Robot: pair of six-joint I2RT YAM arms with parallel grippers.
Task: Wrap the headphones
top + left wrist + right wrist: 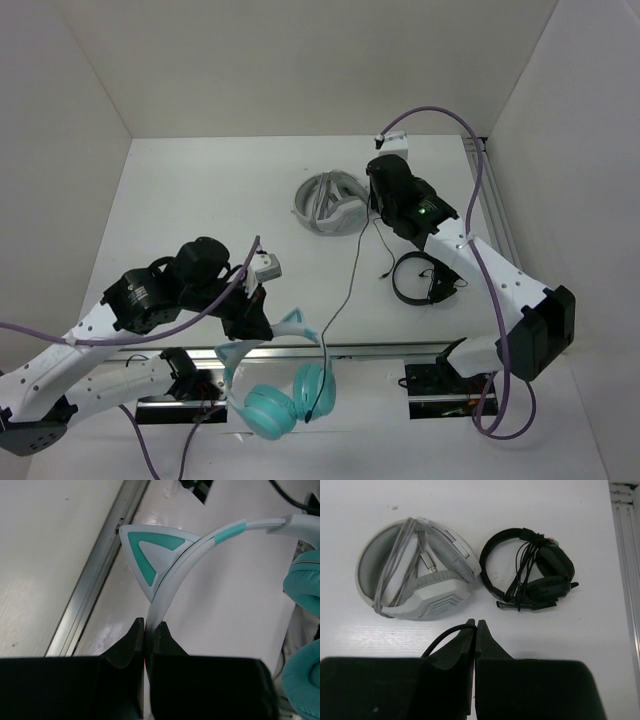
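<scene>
Between white walls [300, 60], white table [220, 190], metal rail [390, 350], headphones [270, 410].

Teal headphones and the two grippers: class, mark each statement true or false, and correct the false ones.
1. The left gripper is shut on the headband of the teal headphones. True.
2. The right gripper stands open, holding nothing. False: it is shut on the thin black cable that runs to the teal headphones.
3. The grey-white headphones have a grey cord wound around them. True.
4. The black headphones lie stacked on top of the grey-white headphones. False: they lie on the table beside them.
</scene>
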